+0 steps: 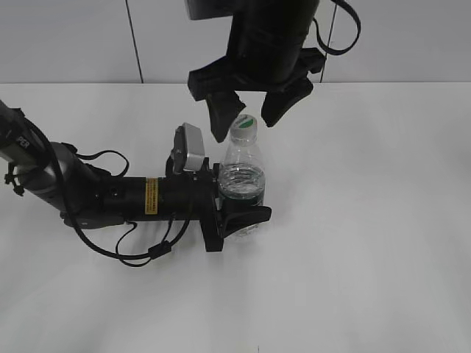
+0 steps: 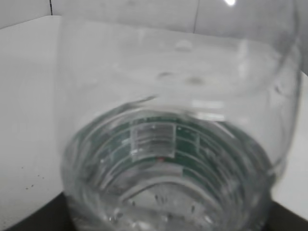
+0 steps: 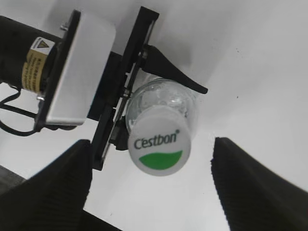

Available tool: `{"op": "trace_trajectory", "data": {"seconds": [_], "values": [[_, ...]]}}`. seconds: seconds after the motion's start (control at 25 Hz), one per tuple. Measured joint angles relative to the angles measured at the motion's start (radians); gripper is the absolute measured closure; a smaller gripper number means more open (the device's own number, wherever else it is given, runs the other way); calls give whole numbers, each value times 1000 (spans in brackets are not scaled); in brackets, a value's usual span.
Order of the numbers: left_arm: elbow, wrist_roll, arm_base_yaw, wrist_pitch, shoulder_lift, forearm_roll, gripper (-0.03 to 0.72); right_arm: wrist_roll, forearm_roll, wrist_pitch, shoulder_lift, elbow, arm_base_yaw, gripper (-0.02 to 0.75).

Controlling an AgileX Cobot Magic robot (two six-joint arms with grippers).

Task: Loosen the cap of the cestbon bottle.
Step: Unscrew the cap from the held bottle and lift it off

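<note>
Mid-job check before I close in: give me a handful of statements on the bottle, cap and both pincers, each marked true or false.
1. The left pincer grips the cestbon bottle at its lower body. True.
2. The right pincer is clamped on the cap. False: its fingers are spread open on either side, not touching the cap.
3. The bottle lies on its side. False: it stands upright on the table.
4. The cap is on the neck. True.
5. The cap top is red. False: white with a green patch.
</note>
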Motion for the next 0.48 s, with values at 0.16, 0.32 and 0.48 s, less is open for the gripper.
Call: {"op": "trace_trajectory", "data": {"seconds": [0.16, 0.32, 0.48], "values": [[0, 0, 0, 0, 0, 0, 279, 0, -35, 0, 10, 0, 0, 152], [0, 0, 0, 0, 0, 1, 279, 0, -42, 0, 13, 0, 0, 152], [0, 0, 0, 0, 0, 1, 279, 0, -43, 0, 13, 0, 0, 156]]}}
